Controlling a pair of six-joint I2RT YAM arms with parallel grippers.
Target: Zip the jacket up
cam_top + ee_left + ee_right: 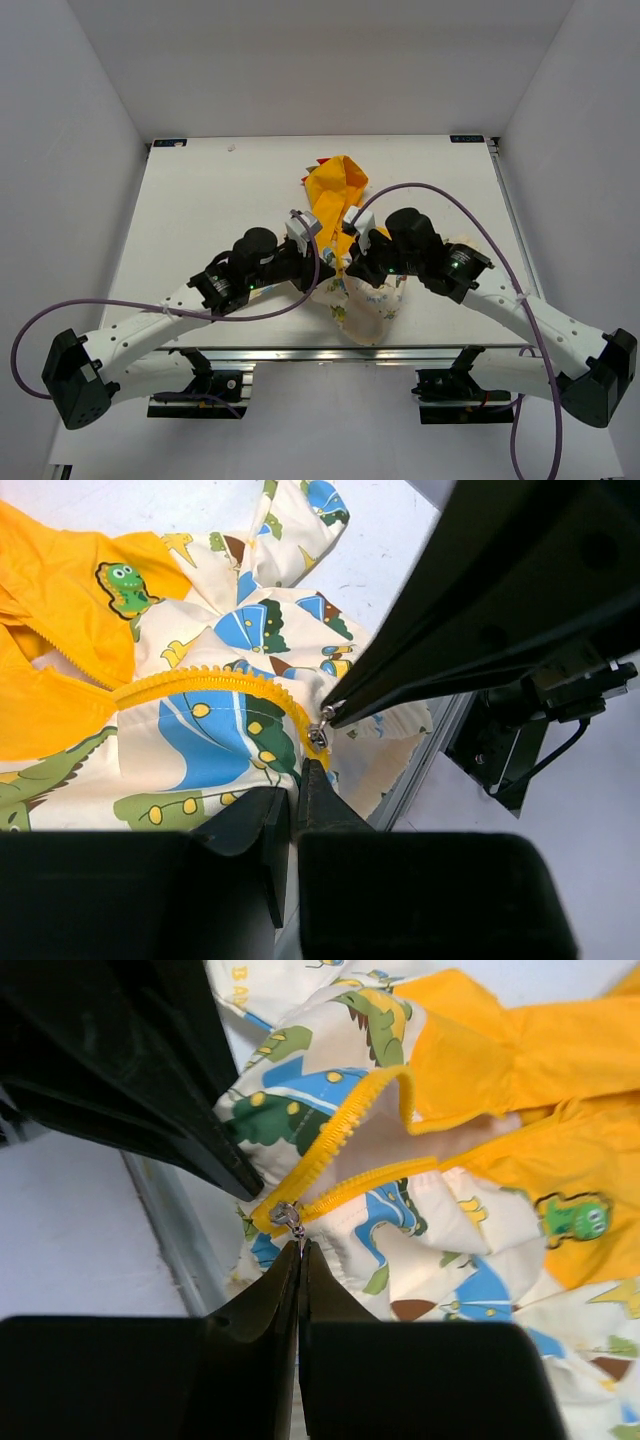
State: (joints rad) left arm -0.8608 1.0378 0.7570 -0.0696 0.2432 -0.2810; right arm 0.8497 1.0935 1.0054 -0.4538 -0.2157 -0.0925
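Note:
The jacket lies on the table with its yellow-orange hood at the far end and its cream dinosaur-print body at the near edge. Its orange zipper stands open above the metal slider, which sits at the bottom hem. My right gripper is shut on the slider's pull tab. My left gripper is shut on the hem at the zipper's bottom end, just below the slider. In the top view the left gripper and the right gripper meet over the hem.
The white table has a metal rail along its near edge, and the jacket's hem hangs right at it. White walls close in the left, right and back. Purple cables loop over both arms.

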